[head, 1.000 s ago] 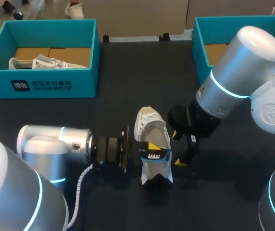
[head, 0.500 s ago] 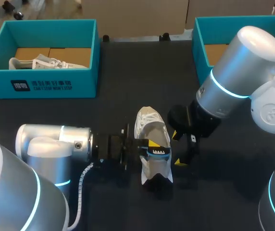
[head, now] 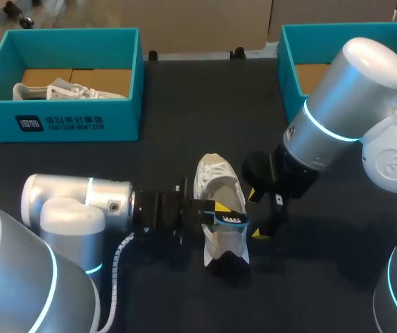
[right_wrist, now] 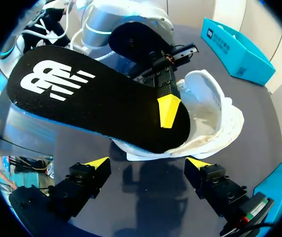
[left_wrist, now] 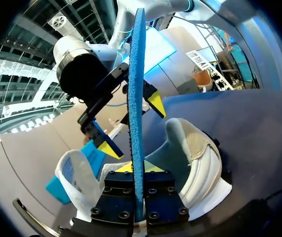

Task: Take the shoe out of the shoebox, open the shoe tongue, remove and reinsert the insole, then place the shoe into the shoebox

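A: Where does the shoe stand at this moment?

B: The white fabric low-top shoe (head: pixel 221 182) sits on the dark table (head: pixel 184 104), well apart from the open teal cardboard shoebox (head: pixel 66 119) at the far left, which holds another pale shoe. The flat foam insole (right_wrist: pixel 96 98), black on top and blue underneath, is clamped near one end by the left gripper (head: pixel 221 212). In the left wrist view it stands on edge between the two fingers, above the shoe's opening.

A: And the other arm?

B: The right gripper (right_wrist: pixel 146 165) hangs just beside the shoe with its jaws spread and nothing between them.

A: So what does the step call for?

B: The insole looks to be out, so putting it back in seems the step in hand. The insole's lower end should aim into the mouth of the shoe, past the raised tongue, and slide toward the toe at a shallow slant, not straight down. The grip sits near one end, so the long free part may flex and catch on the collar.

A: Any use for the free gripper?

B: Likely yes. It could steady the shoe's side wall, since a light shoe on a smooth table may skid or tip under the push.
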